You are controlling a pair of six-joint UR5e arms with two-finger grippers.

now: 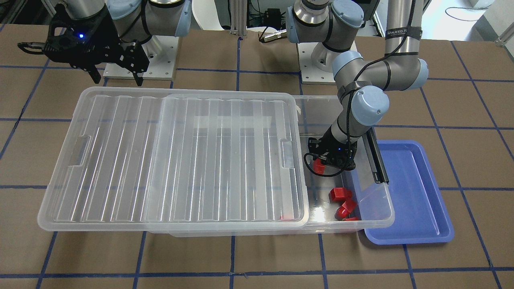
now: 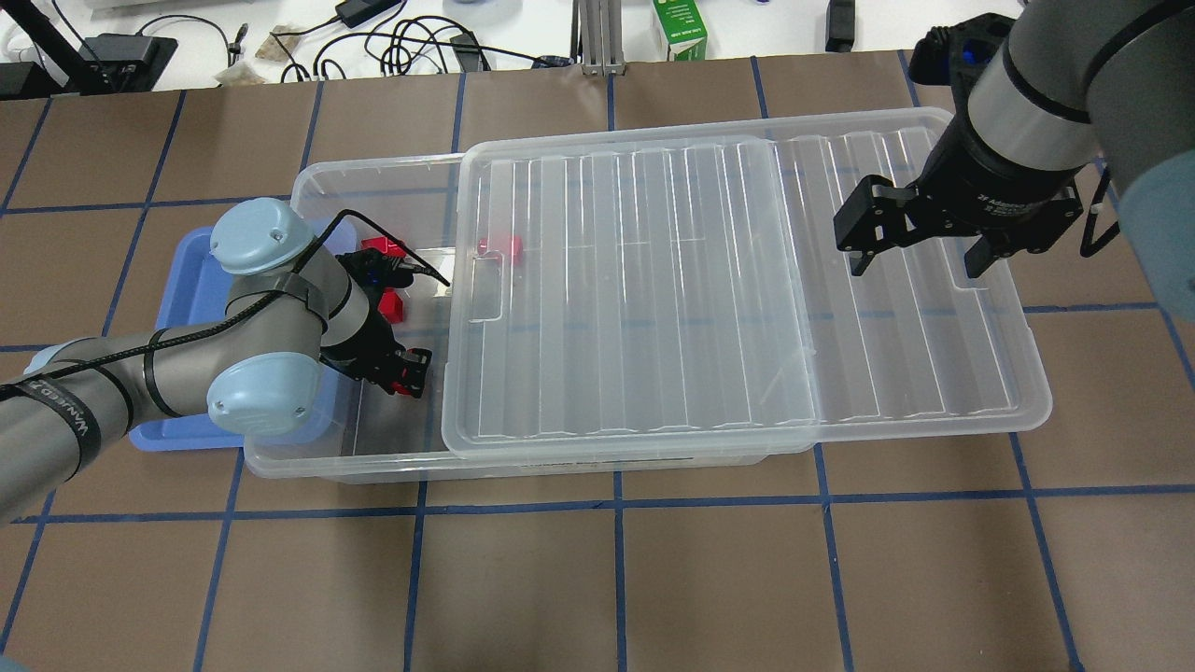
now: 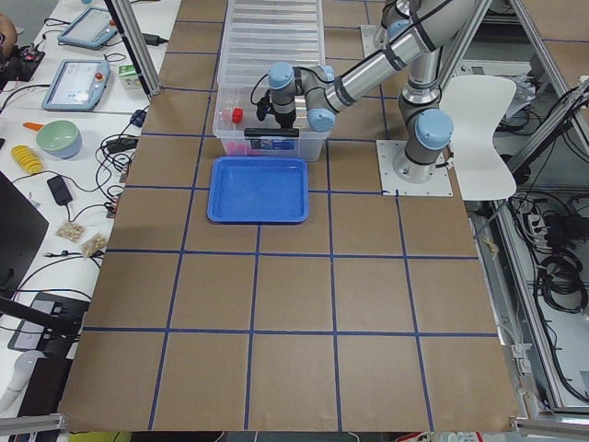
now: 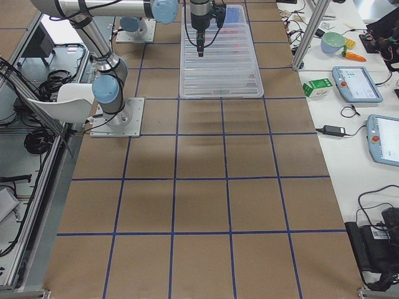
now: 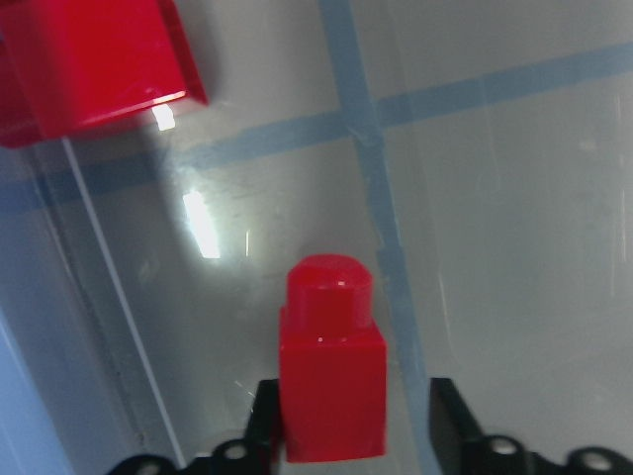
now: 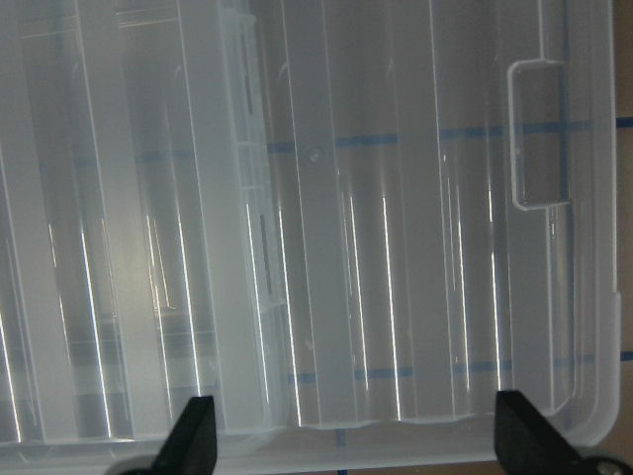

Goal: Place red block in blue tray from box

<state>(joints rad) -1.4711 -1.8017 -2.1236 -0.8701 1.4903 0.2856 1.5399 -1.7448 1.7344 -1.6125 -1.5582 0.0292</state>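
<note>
- Your left gripper [image 5: 352, 394] sits low in the open end of the large clear plastic box [image 2: 308, 187]. Its jaws are partly open astride the small red plastic block [image 5: 331, 396], which is close against one finger with a gap at the other.
- Other red pieces [image 1: 340, 194] lie nearby in the box.
- The shallow blue plastic tray [image 1: 417, 208] lies just beside that end.
- Your right gripper [image 2: 915, 264] hangs wide open above the ribbed translucent lid [image 1: 172, 160].

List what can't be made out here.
- Grip contact: the left wrist view's bottom edge cuts off the fingers of the left end effector beside the red block. In the overhead view the wrist hides them.
- Count of red pieces in the box: in the front view the ribbed lid blurs any under it.
- Most of the blue tray: the left arm covers it in the overhead view.
</note>
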